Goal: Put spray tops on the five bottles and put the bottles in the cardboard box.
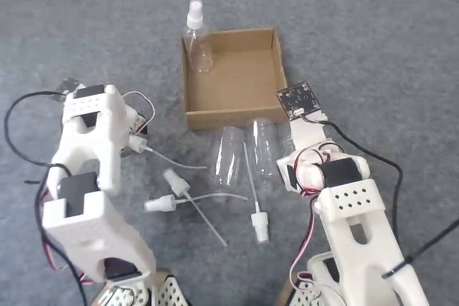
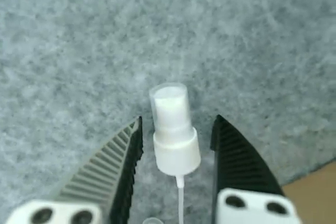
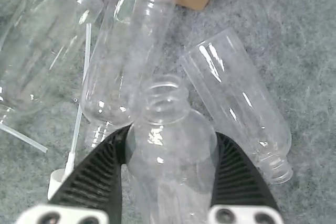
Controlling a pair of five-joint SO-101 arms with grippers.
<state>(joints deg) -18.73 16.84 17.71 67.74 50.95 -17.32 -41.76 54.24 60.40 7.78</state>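
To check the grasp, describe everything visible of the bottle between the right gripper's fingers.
The bottle is clear plastic, rounded at the shoulder, with an open, uncapped threaded neck. It sits between the right gripper's black ribbed fingers, which close on its body from both sides. Its neck points away from the wrist, over the grey carpet.

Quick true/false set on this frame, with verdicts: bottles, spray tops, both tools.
1. A capped bottle is in the box. True.
2. The right tool grips an uncapped bottle. True.
3. The left tool is shut on a bottle. False: it is open around a spray top.
4. The other spray tops are in the box. False: three loose tops lie on the carpet.
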